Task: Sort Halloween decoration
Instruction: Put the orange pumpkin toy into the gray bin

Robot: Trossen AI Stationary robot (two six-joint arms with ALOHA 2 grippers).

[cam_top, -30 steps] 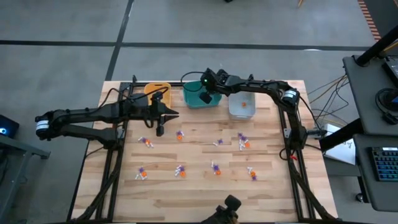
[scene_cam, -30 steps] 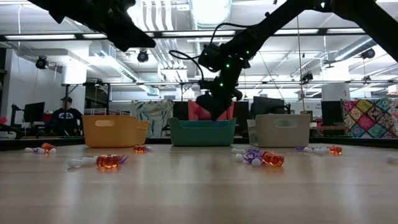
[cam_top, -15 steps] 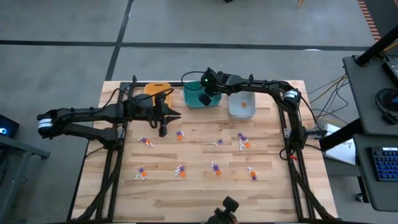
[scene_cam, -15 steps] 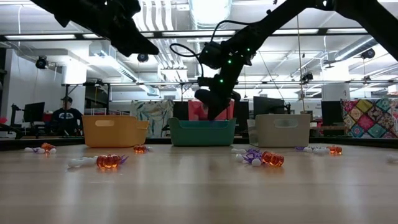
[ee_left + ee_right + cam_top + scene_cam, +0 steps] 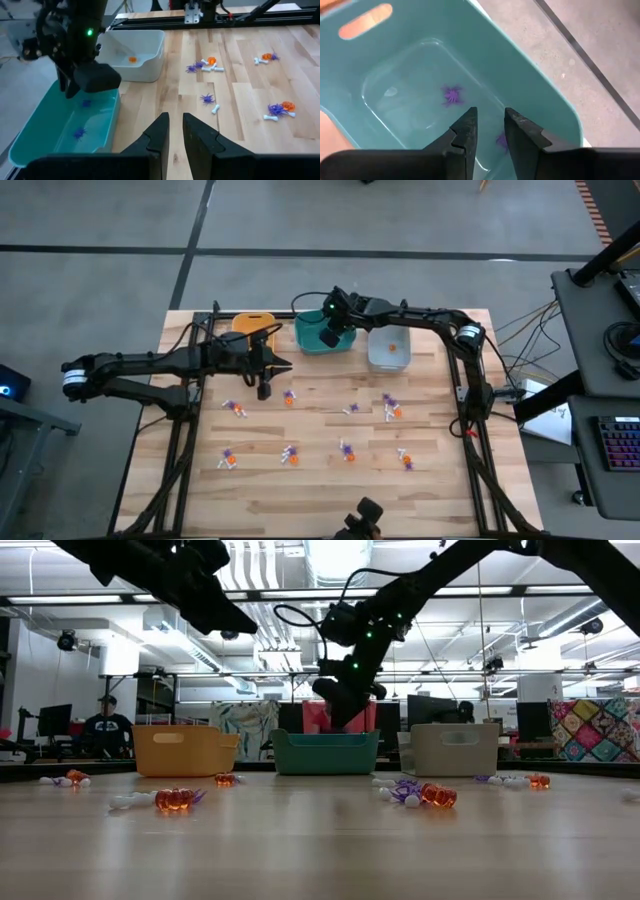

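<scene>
Now the right claw [image 5: 486, 131] hangs over the teal bin [image 5: 530, 100], fingers slightly apart, empty. Two purple spiders [image 5: 452, 95] lie inside. Left claw [image 5: 175, 132] hovers nearly closed, empty, above the desk [image 5: 240, 95].

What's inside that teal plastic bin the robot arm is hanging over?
Two small purple spider trinkets lie on the floor of the teal plastic bin. The right gripper, fingers apart and empty, hangs above it and partly covers the second spider. Anything under its fingers cannot be seen.

we cannot see into the yellow bin [image 5: 254, 324] under the left arm, and one purple trinket [image 5: 501, 141] hides behind the right gripper's fingers [image 5: 468, 131].
</scene>
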